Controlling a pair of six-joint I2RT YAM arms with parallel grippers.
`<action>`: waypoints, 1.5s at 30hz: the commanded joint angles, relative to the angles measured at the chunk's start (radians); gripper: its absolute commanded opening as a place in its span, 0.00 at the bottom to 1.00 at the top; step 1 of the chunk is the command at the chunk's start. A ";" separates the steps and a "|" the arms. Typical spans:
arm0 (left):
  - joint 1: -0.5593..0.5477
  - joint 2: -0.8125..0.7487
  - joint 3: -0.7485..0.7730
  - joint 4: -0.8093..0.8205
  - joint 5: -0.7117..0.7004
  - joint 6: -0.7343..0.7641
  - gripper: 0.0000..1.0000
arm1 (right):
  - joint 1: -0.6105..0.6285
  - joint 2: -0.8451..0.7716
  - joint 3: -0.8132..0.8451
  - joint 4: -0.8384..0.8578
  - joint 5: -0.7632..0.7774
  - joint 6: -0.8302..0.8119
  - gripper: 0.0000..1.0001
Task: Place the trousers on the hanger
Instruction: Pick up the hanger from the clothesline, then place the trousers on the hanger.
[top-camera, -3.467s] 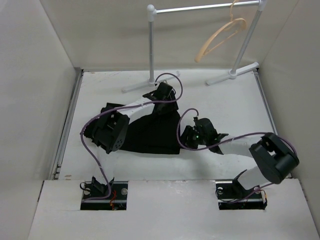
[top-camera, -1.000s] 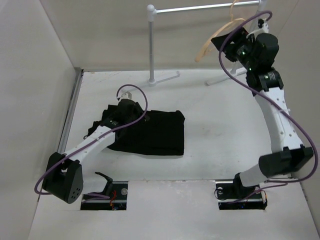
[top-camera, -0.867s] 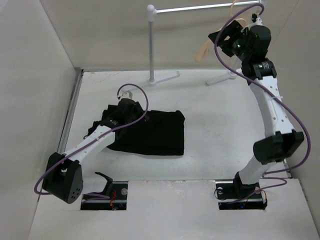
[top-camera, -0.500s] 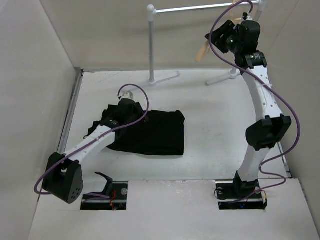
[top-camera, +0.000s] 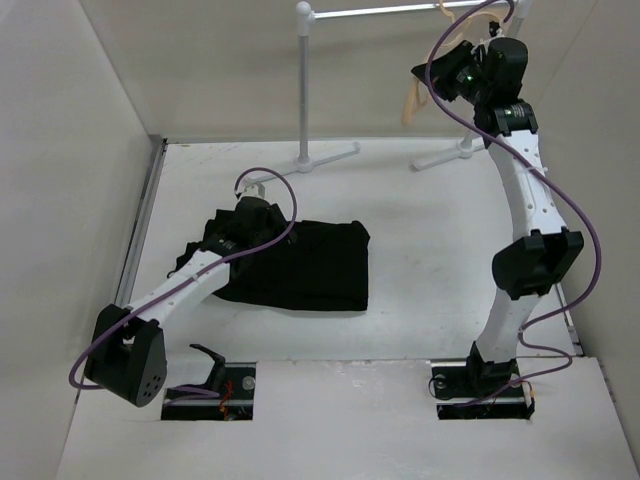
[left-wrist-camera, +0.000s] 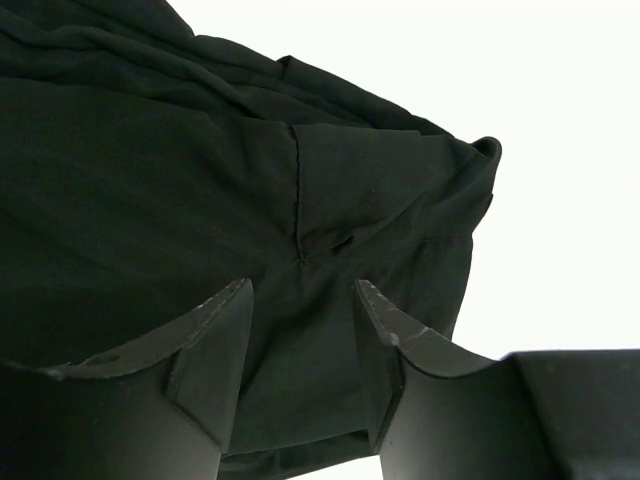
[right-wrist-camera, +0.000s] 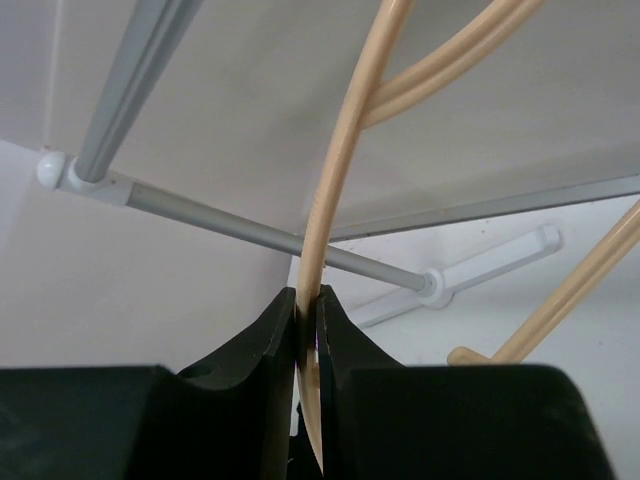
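- The trousers (top-camera: 300, 265) lay in a folded black heap on the left half of the table (top-camera: 450, 250). Their right edge ran straight and their left edge bunched up near the side wall.
- The left gripper (top-camera: 245, 215) hung over the middle of the heap's far part, fingers spread apart with nothing caught between them. In the wrist view it (left-wrist-camera: 300, 290) straddled a seam of the cloth (left-wrist-camera: 200, 180).
- To the right of the trousers the white tabletop was bare as far as the right arm's upright links.
- High at the back right, the right gripper (top-camera: 445, 75) was clenched on the hanger (top-camera: 410, 105) beneath the rail stand (top-camera: 303, 90).
- Close up, its fingers (right-wrist-camera: 307, 300) pinched a thin tan arm of the hanger (right-wrist-camera: 340, 150), close against the back wall.
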 joint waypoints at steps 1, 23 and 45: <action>0.006 -0.004 0.029 0.025 0.003 0.013 0.44 | -0.015 -0.064 0.058 0.130 -0.057 0.009 0.15; -0.044 0.003 0.349 -0.087 -0.030 0.020 0.57 | -0.001 -0.432 -0.555 0.314 -0.192 -0.052 0.14; -0.406 0.554 1.153 -0.371 -0.043 0.086 0.60 | 0.213 -0.943 -1.310 0.190 -0.074 -0.140 0.15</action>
